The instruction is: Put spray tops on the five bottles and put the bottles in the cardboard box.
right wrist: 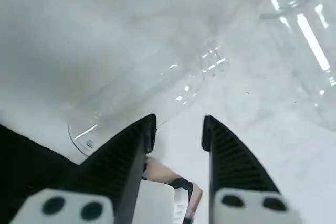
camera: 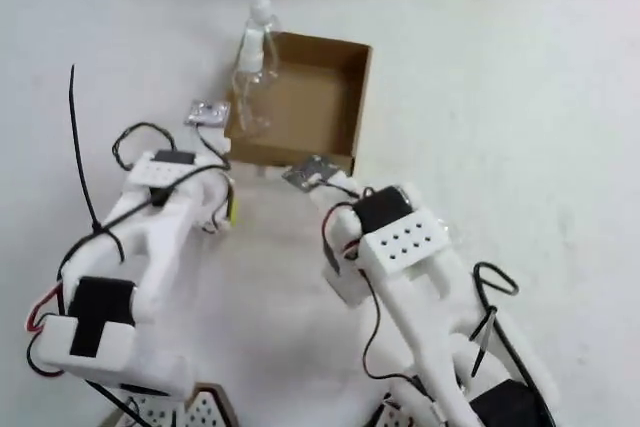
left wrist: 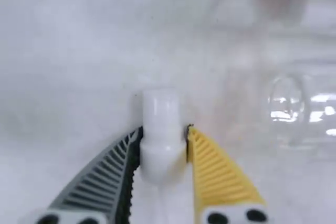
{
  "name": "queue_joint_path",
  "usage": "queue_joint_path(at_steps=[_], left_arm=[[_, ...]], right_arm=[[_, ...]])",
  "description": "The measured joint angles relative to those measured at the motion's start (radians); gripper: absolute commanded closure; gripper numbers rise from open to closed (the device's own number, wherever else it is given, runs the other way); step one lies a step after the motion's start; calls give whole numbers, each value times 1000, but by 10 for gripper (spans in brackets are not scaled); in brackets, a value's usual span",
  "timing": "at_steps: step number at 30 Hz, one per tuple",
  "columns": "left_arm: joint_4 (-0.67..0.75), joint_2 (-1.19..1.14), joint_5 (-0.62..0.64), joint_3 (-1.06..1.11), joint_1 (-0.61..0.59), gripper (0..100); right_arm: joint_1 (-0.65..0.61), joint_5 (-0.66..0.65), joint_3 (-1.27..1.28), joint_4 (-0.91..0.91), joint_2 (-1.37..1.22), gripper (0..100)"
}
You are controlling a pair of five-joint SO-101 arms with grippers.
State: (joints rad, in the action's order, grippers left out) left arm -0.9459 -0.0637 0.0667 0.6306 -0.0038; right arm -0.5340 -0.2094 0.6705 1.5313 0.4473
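Two clear plastic bottles (camera: 252,47) fitted with white spray heads stand in the open brown cardboard box (camera: 312,112), against the wall on the left arm's side. The box rests on the white bench (camera: 520,97). In this high view the left arm (camera: 150,237) and the right arm (camera: 405,237) both sit at the box's near side, with their front ends close to its near wall. A yellow finger on one tip marks that arm as the left.

One white plastic spray top (left wrist: 160,108) shows in the left wrist view. The left end effector (left wrist: 161,135) is clenched on it, grey finger on one flank and yellow on the other, and the top's round head pokes beyond the tips. A clear bottle (left wrist: 304,103) lies on the bench just beside it.

In the right wrist view the right end effector (right wrist: 178,124) is released, its black ribbed fingers parted with nothing between them. It hovers over a toppled clear bottle (right wrist: 152,98), and a second clear bottle (right wrist: 307,40) lies near.

The lying bottles are round and slick, so a grasp that lands off-centre could roll or squirt one away. The top could cross-thread or jam if it meets a neck at a tilt, or if the bottle is not held firm against the twist.

The top's dip tube shows faintly between the fingers. The toppled bottle's neck is plain, but I cannot tell which way the other loose bottles point. Nor can I tell whether the two wrist views share a bottle, or where the remaining tops are.
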Motion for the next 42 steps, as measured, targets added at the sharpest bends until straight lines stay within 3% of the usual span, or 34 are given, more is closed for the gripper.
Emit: queue_joint_path(at_steps=[4,9,16,18,24,30,36,42], left_arm=[[0,0,0,0,0,954],[0,0,0,0,0,954],[0,0,-3,0,0,954],[0,0,-26,0,0,954],[0,0,-55,0,-2,954],[0,0,-57,0,-2,954],[0,0,-57,0,-2,954],[0,0,-57,0,-2,954]], right_arm=[[-25,130,0,-2,-40,632],[-157,258,-9,11,-189,625],[-245,288,-109,12,-385,631],[-247,293,-114,-14,-433,683],[-241,298,-107,-74,-519,965],[-233,298,-107,-84,-517,982],[-106,296,-107,-91,-428,983],[172,210,-107,-54,-173,983]])
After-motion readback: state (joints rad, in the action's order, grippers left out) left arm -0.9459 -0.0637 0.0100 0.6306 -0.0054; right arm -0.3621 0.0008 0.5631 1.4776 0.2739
